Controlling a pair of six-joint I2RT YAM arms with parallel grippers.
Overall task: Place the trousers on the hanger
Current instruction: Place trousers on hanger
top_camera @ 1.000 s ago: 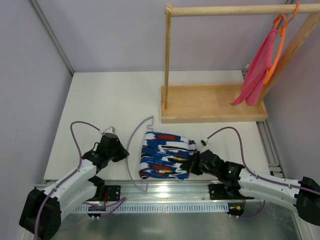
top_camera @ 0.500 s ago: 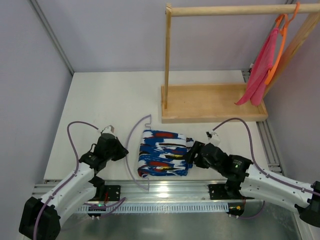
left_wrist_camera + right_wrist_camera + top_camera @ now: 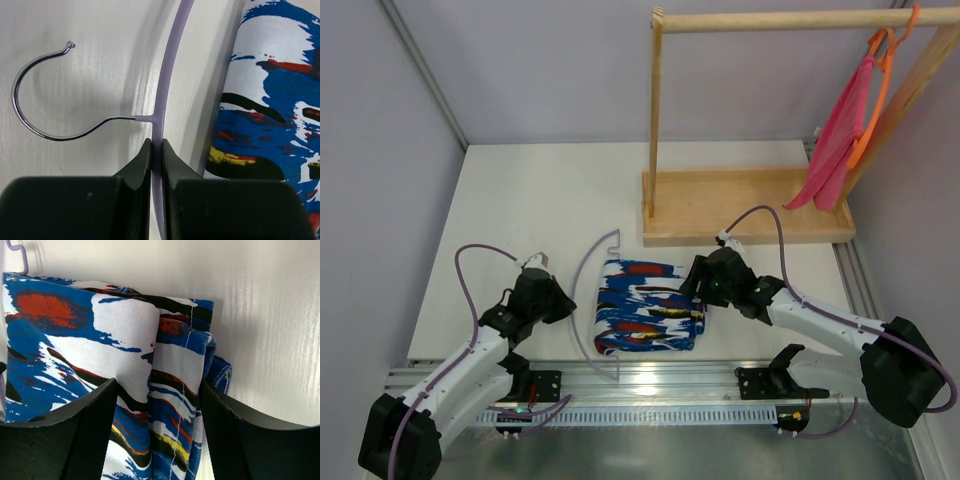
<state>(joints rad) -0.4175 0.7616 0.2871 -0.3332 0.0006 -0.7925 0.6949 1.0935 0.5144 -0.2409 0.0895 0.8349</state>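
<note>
The trousers (image 3: 648, 308) lie folded on the white table, royal blue with white, red, black and yellow patches. The lavender hanger (image 3: 574, 312) lies flat along their left edge. My left gripper (image 3: 556, 301) is shut on the hanger's thin bar (image 3: 170, 75), just below the silver hook (image 3: 30, 125). My right gripper (image 3: 696, 297) is over the trousers' right edge. In the right wrist view it (image 3: 157, 390) stands open, its fingers either side of a fold of the trousers (image 3: 125, 355).
A wooden clothes rack (image 3: 745, 205) stands at the back right, its rail overhead. An orange hanger with a pink-red cloth (image 3: 838, 140) hangs from the rail's right end. A metal rail (image 3: 650, 385) runs along the near table edge.
My right gripper has opened and moved from the trousers' near right corner back along their right edge. The left arm and hanger have barely shifted.
</note>
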